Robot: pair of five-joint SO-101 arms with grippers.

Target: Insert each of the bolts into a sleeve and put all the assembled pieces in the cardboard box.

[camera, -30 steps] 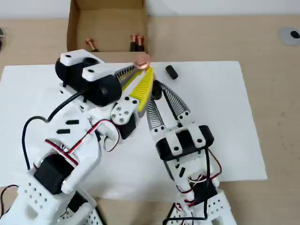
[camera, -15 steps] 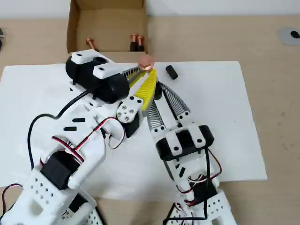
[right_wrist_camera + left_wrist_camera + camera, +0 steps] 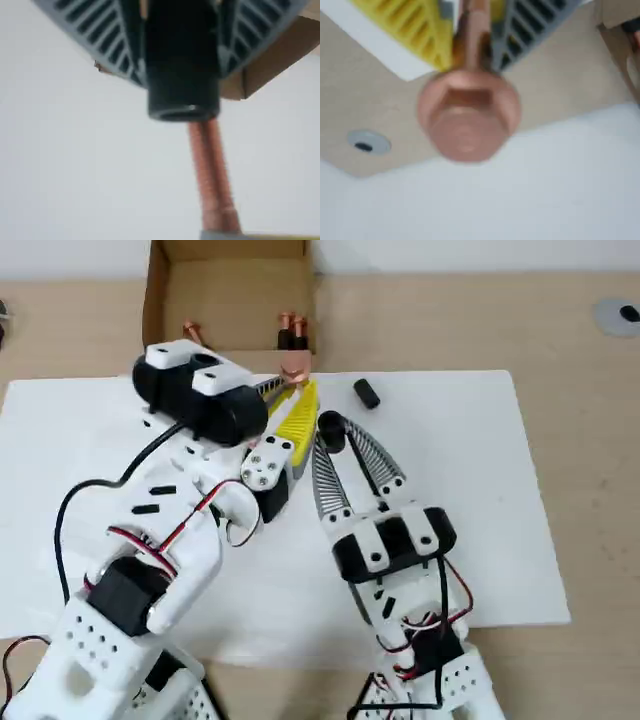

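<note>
Both hold parts: left gripper (image 3: pixel 290 390) pinches the bolt (image 3: pixel 468 117), right gripper (image 3: pixel 331 435) the sleeve (image 3: pixel 182 65). Slight misalignment could jam the bolt at the sleeve's mouth.

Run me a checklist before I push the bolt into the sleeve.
1. Grip of left gripper on bolt: ok, shaft clamped between its fingers.
2. Grip of right gripper on sleeve: ok, held between both fingers.
3. Alignment: not ok, in the right wrist view the shaft is tilted and off to the right at the sleeve's mouth.
4. Tip inside the bore: cannot tell.
5. The spare sleeve: ok, lying on the white sheet, apart from both arms.
6. The cardboard box: ok, open, bare floor beside the pieces in it.
</note>
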